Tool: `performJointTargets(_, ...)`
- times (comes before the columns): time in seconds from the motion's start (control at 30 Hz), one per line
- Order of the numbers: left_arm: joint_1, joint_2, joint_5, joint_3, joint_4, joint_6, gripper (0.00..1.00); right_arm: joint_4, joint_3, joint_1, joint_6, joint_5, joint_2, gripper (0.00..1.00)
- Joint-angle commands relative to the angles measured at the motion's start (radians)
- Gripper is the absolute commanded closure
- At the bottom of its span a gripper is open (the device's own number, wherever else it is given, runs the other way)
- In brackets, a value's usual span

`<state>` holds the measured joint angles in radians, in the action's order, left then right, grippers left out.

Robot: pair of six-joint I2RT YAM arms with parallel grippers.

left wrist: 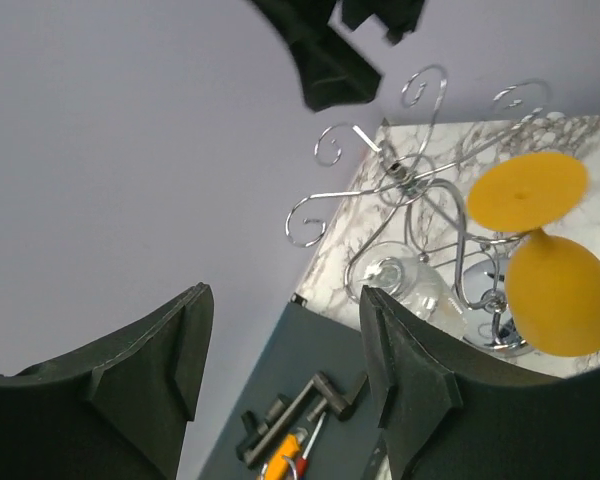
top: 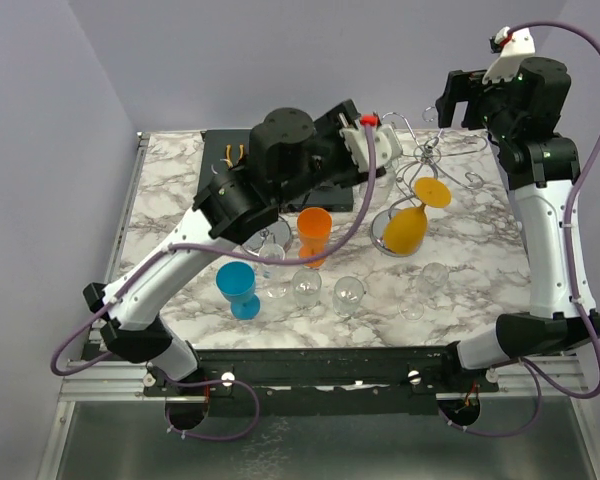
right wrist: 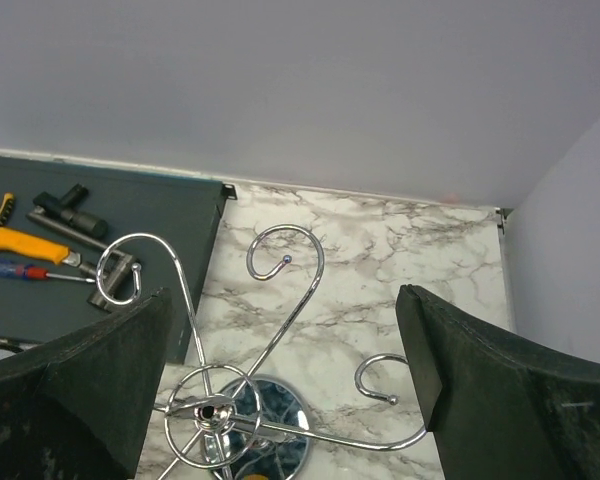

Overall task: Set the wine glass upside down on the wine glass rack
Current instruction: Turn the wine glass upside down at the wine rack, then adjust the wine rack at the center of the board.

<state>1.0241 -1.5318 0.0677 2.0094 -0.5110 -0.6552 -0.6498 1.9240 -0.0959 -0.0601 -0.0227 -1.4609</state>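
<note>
Left gripper (left wrist: 285,300) is part open, nothing between the fingers. Right gripper (right wrist: 283,300) is spread wide and empty, hovering over the far right of the rack (right wrist: 210,410). Just beyond the left fingers a clear wine glass (left wrist: 405,280) hangs bowl-down on a rack arm, left of a yellow glass (left wrist: 565,295) hung the same way. It is likely light, rigid, slick and breakable — best taken at the stem, not the thin bowl. More clear glasses (top: 349,293) stand near the front edge. Can't tell whether the hung glass's foot sits fully in its wire hook — clear glass blurs against the marble table (top: 480,240), and the left arm hides the rack's left side from above.
</note>
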Motion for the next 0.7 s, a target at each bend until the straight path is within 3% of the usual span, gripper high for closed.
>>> performJointTargets(0.0,-0.112,-0.088,-0.016,0.101,-0.028,0.226,0.35,-0.027,-0.002,0.036,0.000,-0.131,-0.029,0.00)
performJointTargets(0.27,-0.198,-0.143,-0.066,0.161,-0.109,0.311,0.36,-0.060,-0.043,0.055,-0.048,-0.302,-0.024,0.01)
performJointTargets(0.67,-0.284,-0.293,-0.131,0.318,-0.163,0.396,0.38,-0.062,-0.173,0.062,-0.081,-0.364,0.019,0.12)
